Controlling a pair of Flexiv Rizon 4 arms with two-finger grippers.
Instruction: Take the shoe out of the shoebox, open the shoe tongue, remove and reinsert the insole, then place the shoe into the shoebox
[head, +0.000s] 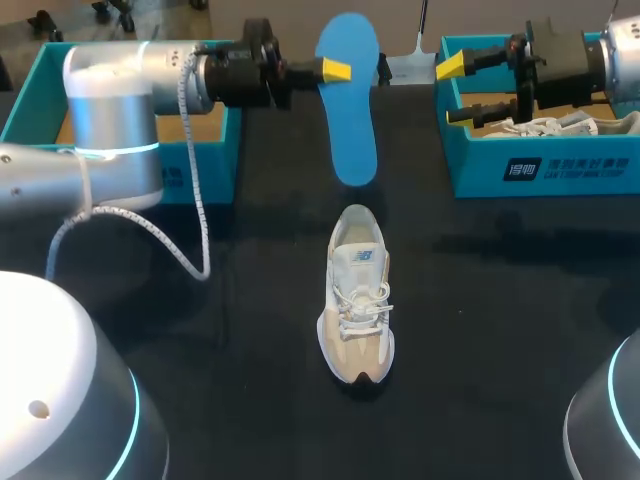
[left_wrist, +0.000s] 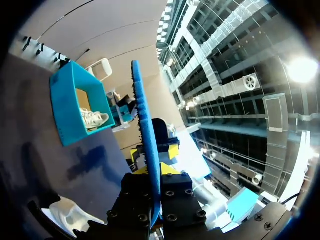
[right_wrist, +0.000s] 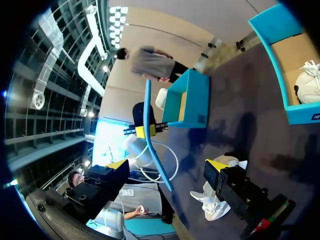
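A blue insole (head: 349, 100) hangs in the air above the far side of the table, with my left gripper (head: 335, 70) shut on its side edge. In the left wrist view the insole (left_wrist: 144, 130) stands edge-on between the fingers of that gripper (left_wrist: 155, 172). The beige and white shoe (head: 357, 310) lies on the black table, toe toward the near edge. My right gripper (head: 452, 88) stands open to the right of the insole and apart from it. From the right wrist the insole (right_wrist: 152, 135) shows ahead of the wide-open right gripper (right_wrist: 167, 167), and the shoe (right_wrist: 215, 200) lies below.
A teal shoebox (head: 540, 170) at the back right holds a second white shoe (head: 545, 127). Another teal box (head: 30, 90) stands at the back left behind my left arm. A white cable (head: 190, 200) hangs from the left arm in a loop above the table.
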